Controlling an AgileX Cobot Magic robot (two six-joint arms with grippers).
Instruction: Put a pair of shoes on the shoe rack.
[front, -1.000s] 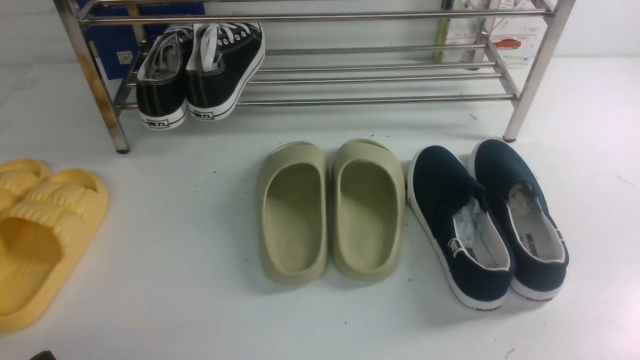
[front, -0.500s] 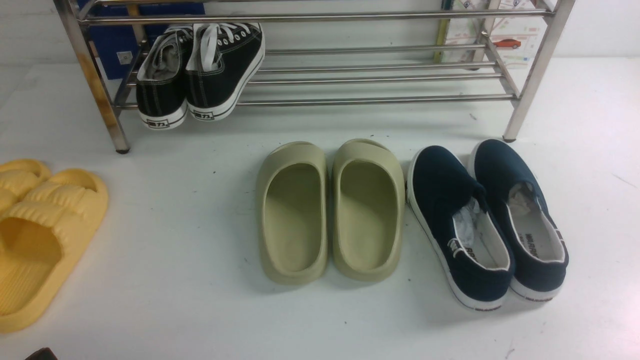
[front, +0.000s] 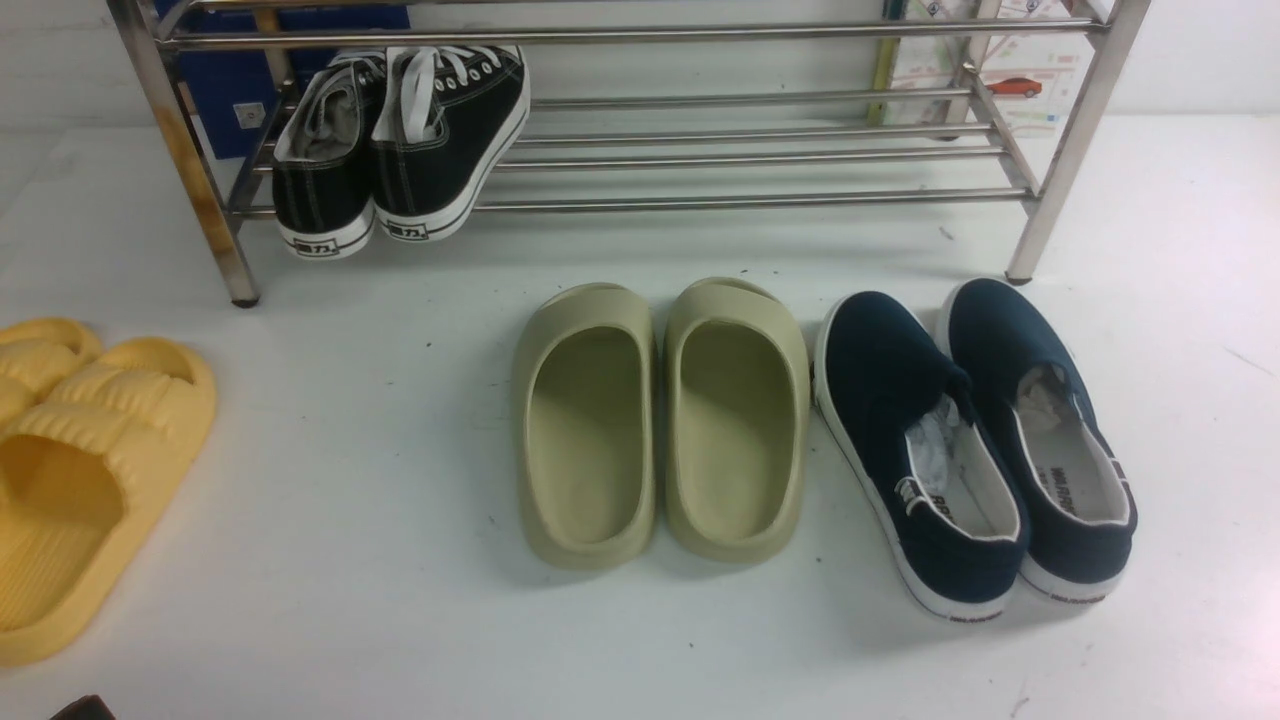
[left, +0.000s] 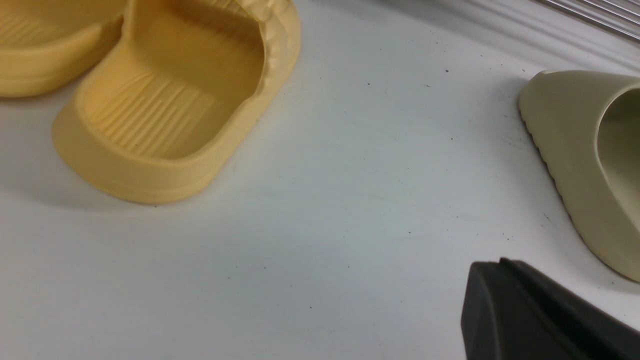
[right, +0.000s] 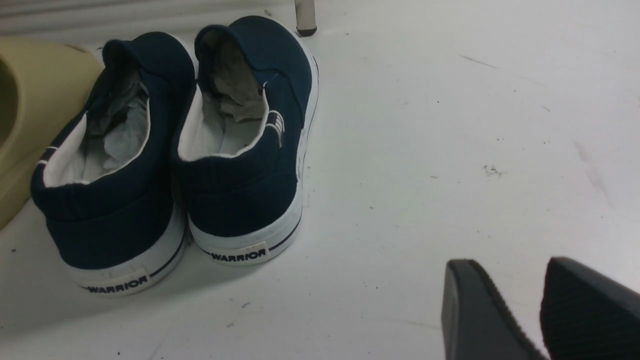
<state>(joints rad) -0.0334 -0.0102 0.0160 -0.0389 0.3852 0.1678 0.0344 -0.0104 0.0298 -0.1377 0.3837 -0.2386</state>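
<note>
On the lower bar shelf of the wide, low shoe rack of shiny steel tubes (front: 640, 150), at its left end, stands the pair of black canvas lace-up sneakers (front: 400, 150). The two shoes sit side by side and touching, toes pointing toward the back of the rack, heels overhanging the front bar. Each shows white laces, white stitching down the heel, a white sole with a thin black stripe, and a small printed heel label. The uppers look pale grey inside. The sneaker nearer the rack's middle leans outward at the top. The rack's front left leg carries a rust-coloured stain.

In front of the rack, on the white bench (front: 350, 520), lie a pair of olive-green moulded slides (front: 660, 420), and to their right, just beside them, a pair of navy laceless slip-on shoes (front: 980, 450) stuffed with crumpled paper. A pair of yellow ribbed slides (front: 70, 470) lies in front of the rack's left leg, well apart from the sneakers.

The left pincer (left: 540, 315) is pressed together, holding nothing, above bare bench between the yellow and olive slides. The right pincer (right: 537, 310) shows a narrow gap between its dark fingers, nothing between them, near the navy slip-ons.
</note>
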